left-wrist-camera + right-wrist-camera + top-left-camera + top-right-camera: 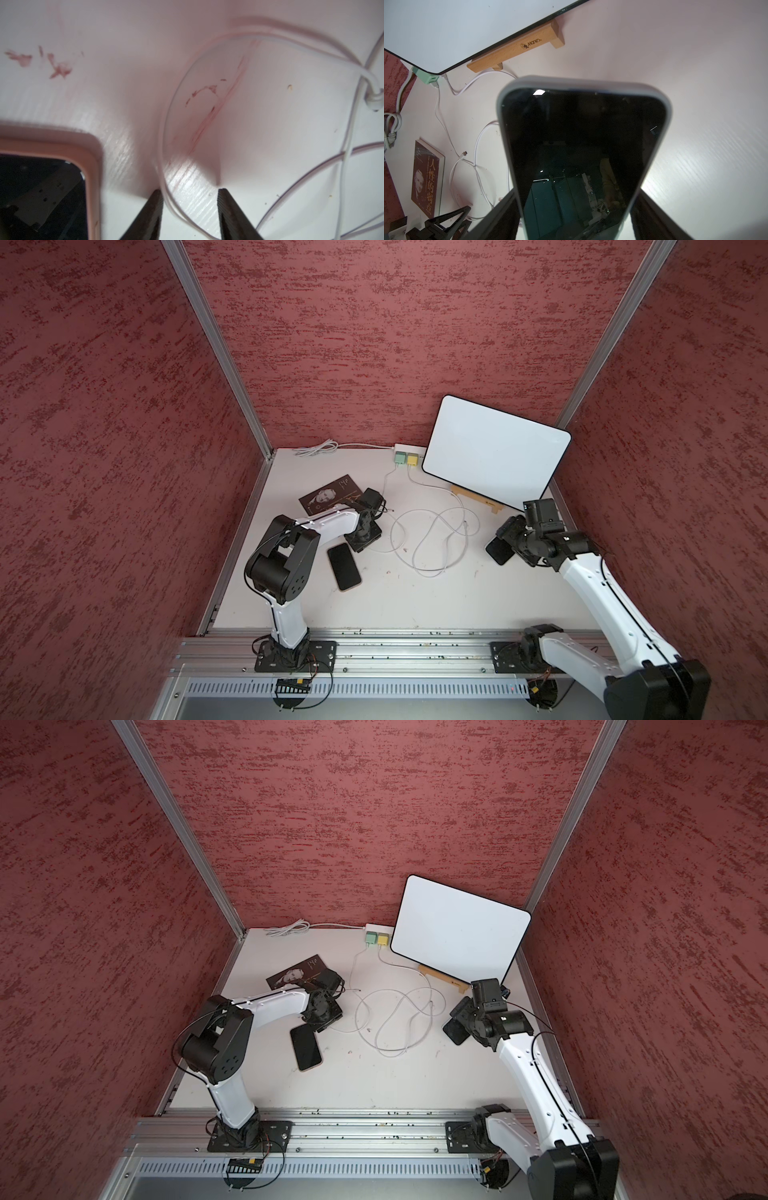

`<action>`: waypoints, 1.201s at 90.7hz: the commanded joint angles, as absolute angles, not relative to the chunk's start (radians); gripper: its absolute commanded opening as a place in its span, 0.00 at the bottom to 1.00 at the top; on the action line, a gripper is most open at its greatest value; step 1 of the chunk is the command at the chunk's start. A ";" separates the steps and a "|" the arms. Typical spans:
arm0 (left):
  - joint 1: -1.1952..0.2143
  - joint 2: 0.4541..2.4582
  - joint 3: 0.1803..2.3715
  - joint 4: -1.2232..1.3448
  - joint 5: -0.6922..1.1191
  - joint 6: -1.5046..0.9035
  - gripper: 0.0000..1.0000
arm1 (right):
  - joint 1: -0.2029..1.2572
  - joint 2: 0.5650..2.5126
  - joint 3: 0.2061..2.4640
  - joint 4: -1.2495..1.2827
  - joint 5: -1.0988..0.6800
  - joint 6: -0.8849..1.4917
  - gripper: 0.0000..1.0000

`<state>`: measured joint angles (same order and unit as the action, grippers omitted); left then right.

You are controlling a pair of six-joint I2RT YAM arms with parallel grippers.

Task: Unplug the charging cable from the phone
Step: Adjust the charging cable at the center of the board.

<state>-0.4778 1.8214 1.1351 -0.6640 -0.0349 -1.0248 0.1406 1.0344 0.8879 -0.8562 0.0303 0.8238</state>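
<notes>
Our right claw is clamped on one end of the grey-cased phone, holding it above the table near the right edge. No cable reaches the part of it we can see. Our left claw sits low near the table's middle, jaws apart, with a loop of the white cable lying between them. Its plug lies loose on the table. If we close and pull there, the tangled loops could drag and tug the chargers at the back edge. Gripped by one end only, the phone could slip.
</notes>
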 commanded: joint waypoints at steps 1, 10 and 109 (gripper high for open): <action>-0.466 1.858 1.139 -0.646 -0.017 -1.019 0.29 | 0.149 1.016 0.894 -0.820 0.055 0.839 0.26; -0.468 1.880 1.161 -0.632 0.006 -1.014 0.09 | 0.149 1.019 0.896 -0.818 0.056 0.842 0.26; -0.563 1.767 1.292 -0.679 0.013 -0.908 0.83 | 0.394 1.145 1.027 -0.787 0.068 0.781 0.25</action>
<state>-0.5621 1.8565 1.3251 -0.6659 0.0486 -0.9417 0.3347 1.1194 0.9352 -0.8425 0.0349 0.8165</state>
